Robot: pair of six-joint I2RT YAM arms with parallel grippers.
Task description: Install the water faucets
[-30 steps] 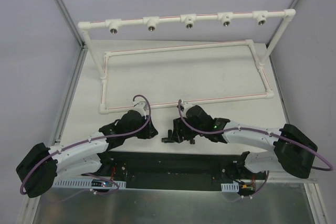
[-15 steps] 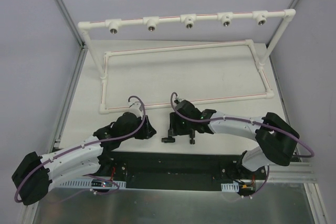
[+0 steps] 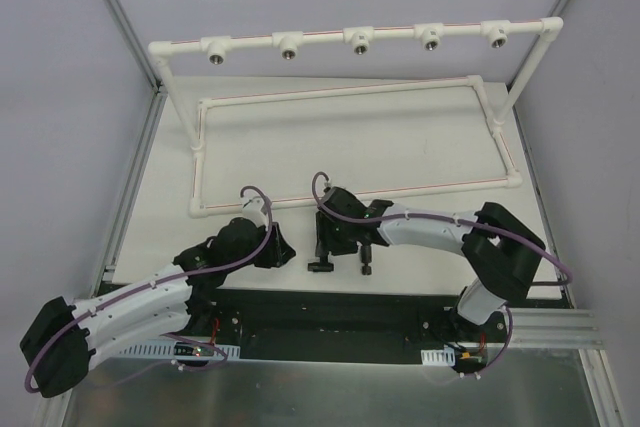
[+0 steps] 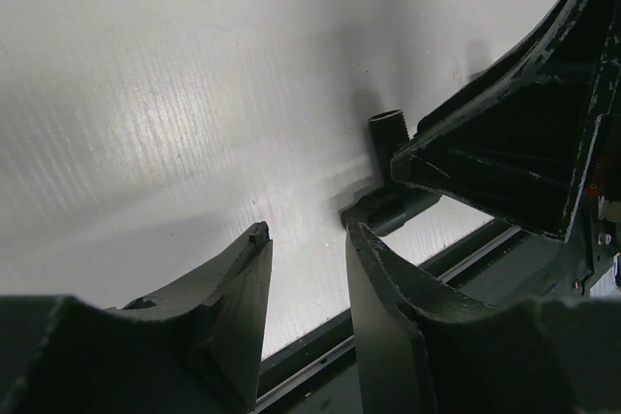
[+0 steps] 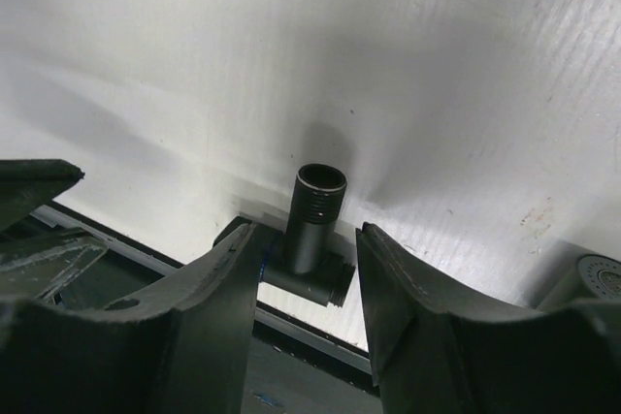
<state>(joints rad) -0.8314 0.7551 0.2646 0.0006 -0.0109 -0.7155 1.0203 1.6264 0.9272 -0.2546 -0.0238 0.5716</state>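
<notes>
So the T-shaped faucet is on the table, just in front of the near rail of the white pipe frame, a bit left of that rail's middle. It's standing with its threaded stem pointing up and its crossbar flat on the surface. The right gripper is down over it with a finger on each side. The jaws are apart, there's a sliver of daylight between the stem and each finger, so it's straddling the part and not clamped on it. The left finger does cover one end of the crossbar, so I can't say whether it touches there. The stubby faucet sits on the same side of the frame, in front of the near rail and just right of the T-shaped one, apart from it with nothing holding it. The left gripper is also in front of that rail, further left, low over the table with its jaws parted and nothing between them. The frame's raised back rail carries five fittings with metal mouths, all well away from both faucets.
</notes>
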